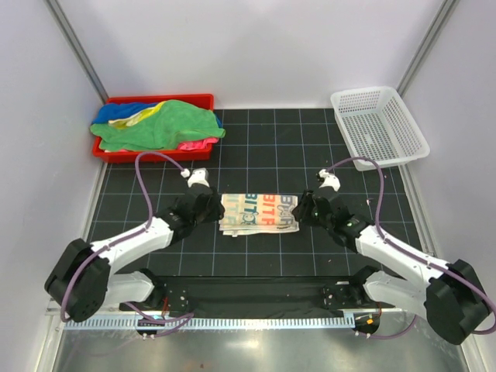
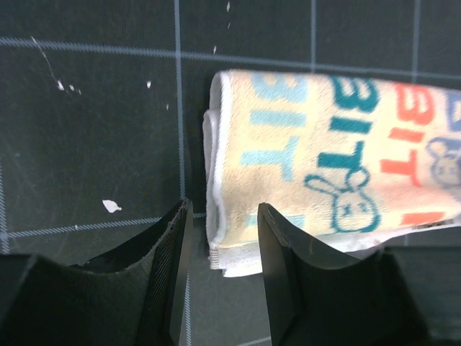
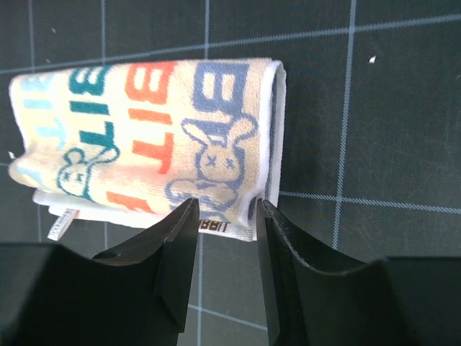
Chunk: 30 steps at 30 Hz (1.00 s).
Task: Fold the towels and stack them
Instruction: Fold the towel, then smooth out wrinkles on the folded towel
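Note:
A cream towel [image 1: 260, 213] with teal, orange and blue letters lies folded into a narrow band on the dark grid mat between my two arms. My left gripper [image 1: 216, 211] sits at its left end. In the left wrist view [image 2: 223, 209] the jaws stand open, with the towel's [image 2: 324, 144] near left corner in the gap, untouched. My right gripper [image 1: 304, 209] is at the right end. In the right wrist view [image 3: 227, 203] it is open too, its tips either side of the towel's [image 3: 144, 137] labelled corner. More towels, with a green one [image 1: 167, 124] on top, lie heaped at the back left.
The heap fills a red tray [image 1: 155, 100], with blue [image 1: 116, 112], yellow and pink cloth showing under the green. A white mesh basket [image 1: 380, 124] stands at the back right. Grey walls close in both sides of the mat.

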Motion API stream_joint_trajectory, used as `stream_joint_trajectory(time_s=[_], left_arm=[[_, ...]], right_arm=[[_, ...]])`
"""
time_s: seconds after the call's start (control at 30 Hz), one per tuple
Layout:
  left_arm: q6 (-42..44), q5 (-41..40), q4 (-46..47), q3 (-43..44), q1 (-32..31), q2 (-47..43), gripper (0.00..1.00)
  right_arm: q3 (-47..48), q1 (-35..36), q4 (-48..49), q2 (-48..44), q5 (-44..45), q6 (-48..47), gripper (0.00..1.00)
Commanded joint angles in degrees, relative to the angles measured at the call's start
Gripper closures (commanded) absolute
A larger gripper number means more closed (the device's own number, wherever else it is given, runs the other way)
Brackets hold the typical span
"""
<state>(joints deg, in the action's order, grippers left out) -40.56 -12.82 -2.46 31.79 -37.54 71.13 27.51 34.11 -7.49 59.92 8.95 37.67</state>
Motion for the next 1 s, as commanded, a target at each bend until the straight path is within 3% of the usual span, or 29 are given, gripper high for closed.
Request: stream_joint_trajectory(time_s=[0.0,0.2,0.4,0.73,0.97], left_arm=[[0.0,-2.5,-6.0,4.3,-0.6,-3.8,0.55],[0.2,0.2,-6.2,9.4,-4.2,-1.0,0.57],[-1.8,0.1,-2.6,7.9,-5.9,6.4,0.62],[-4.4,1.0,0.4,1.3,-7.4,7.4,0.68],[-4.9,0.9,-0.7,1.3,-7.5,7.4,0.69]], right_arm=[[4.1,0.6,-3.7,-3.0,2.7,0.4,0.55],[6.8,2.2,-2.1,1.8,2.8,1.3,0.56],[5.5,3.9,2.1,9.3,2.1,2.8,0.59],[-1.3,4.2,3.4,6.5,2.8,4.5,0.62],[-1.3,4.2,3.1,8.2,2.6,4.0,0.63]])
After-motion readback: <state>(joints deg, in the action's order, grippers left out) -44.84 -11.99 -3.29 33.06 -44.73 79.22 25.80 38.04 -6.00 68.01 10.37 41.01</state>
